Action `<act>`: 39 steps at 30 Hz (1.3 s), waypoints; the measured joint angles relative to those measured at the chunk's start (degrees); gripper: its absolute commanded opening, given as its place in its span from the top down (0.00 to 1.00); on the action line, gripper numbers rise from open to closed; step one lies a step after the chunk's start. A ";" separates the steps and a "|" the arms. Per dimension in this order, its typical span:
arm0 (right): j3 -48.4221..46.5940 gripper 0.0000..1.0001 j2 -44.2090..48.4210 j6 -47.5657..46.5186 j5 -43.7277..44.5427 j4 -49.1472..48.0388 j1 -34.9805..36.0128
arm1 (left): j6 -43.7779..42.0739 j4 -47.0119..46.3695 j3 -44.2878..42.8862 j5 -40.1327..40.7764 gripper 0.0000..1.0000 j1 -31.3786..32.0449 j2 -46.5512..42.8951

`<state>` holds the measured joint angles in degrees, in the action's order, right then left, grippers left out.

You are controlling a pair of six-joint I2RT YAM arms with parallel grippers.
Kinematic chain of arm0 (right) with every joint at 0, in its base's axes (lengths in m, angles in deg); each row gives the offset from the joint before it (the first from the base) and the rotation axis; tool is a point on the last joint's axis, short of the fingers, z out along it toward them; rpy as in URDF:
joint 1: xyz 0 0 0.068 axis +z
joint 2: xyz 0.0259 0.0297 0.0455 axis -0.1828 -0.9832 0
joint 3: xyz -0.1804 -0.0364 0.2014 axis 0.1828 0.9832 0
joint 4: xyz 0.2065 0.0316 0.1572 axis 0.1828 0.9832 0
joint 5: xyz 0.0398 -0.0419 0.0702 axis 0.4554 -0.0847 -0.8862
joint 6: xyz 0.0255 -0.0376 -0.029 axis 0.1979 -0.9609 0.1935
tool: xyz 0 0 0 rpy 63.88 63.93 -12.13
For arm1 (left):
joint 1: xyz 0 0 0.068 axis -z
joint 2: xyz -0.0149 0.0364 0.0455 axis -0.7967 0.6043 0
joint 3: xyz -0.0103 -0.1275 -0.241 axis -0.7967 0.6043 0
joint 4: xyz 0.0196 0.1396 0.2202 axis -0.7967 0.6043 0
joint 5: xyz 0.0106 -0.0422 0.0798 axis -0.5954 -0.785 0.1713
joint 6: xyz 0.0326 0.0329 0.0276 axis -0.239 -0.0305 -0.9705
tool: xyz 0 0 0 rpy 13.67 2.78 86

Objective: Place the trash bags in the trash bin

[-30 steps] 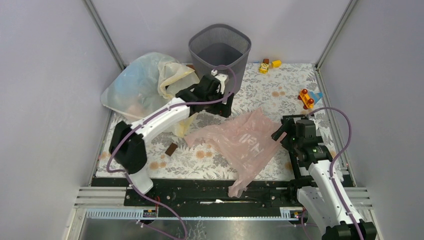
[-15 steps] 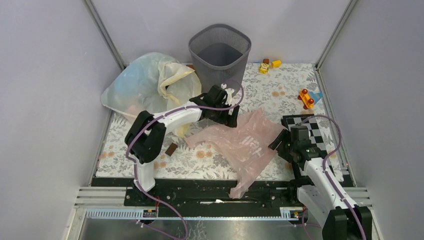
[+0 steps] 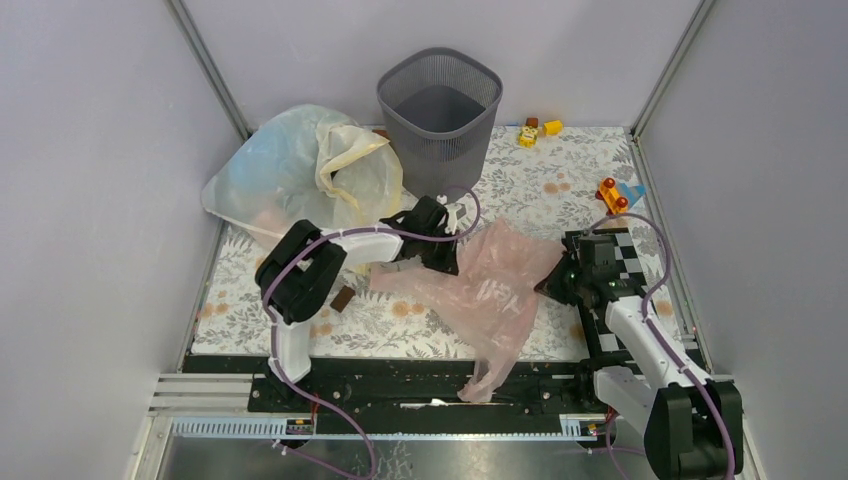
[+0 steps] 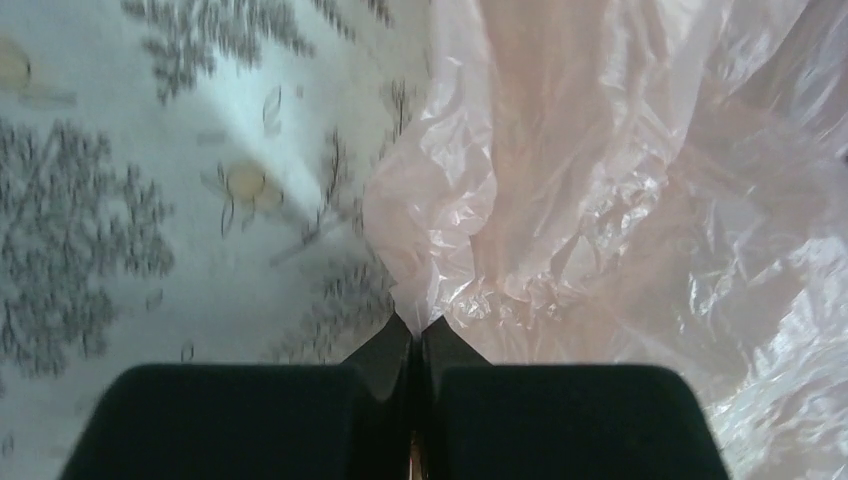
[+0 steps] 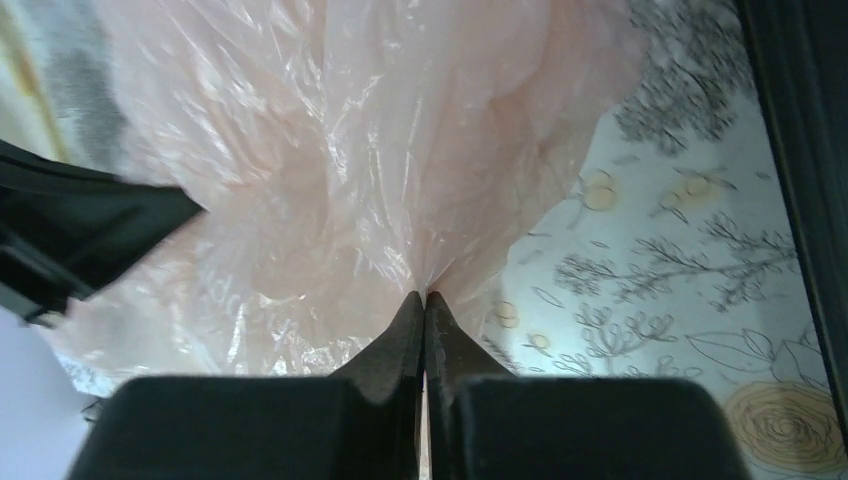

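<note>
The pale-pink trash bag [image 3: 490, 290] lies crumpled across the middle of the floral mat, one tail hanging over the near edge. My left gripper [image 3: 437, 262] is shut on the bag's left edge; in the left wrist view its tips [image 4: 416, 322] pinch a fold of pink film [image 4: 600, 180]. My right gripper [image 3: 553, 280] is shut on the bag's right edge, and in the right wrist view its tips [image 5: 424, 297] hold bunched pink film [image 5: 340, 150]. The dark grey mesh trash bin [image 3: 439, 105] stands upright at the back, behind the left gripper.
A large cloudy whitish bag [image 3: 290, 170] with a cream-yellow rim sits at the back left. Small toys [image 3: 535, 131] lie by the bin and at the right edge [image 3: 614, 195]. A brown block [image 3: 342, 299] rests near the left arm. A checkered board [image 3: 628, 252] lies under the right arm.
Both grippers came down onto the pink bag's two edges and closed on it. The left arm drew in from the bin toward the bag; the bag is bunched up between them.
</note>
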<state>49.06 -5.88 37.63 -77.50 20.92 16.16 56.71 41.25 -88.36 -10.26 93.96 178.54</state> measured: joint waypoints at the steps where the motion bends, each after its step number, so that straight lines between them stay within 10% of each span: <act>1: -1.25 1.00 -0.09 -0.39 -0.81 0.26 0.00 | 0.13 0.04 1.55 0.00 1.00 0.00 -1.11; 16: -36.22 1.00 -1.22 -2.58 -6.58 7.04 2.58 | -2.21 14.84 -11.98 4.52 1.00 0.02 -26.80; 39: -105.28 1.00 -57.20 -3.02 -1.53 11.89 13.64 | -0.37 31.69 -59.21 -0.31 1.00 -21.16 1.31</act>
<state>-56.22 -63.08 34.61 -79.03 32.82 29.80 56.34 72.94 -147.57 -10.57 72.81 179.85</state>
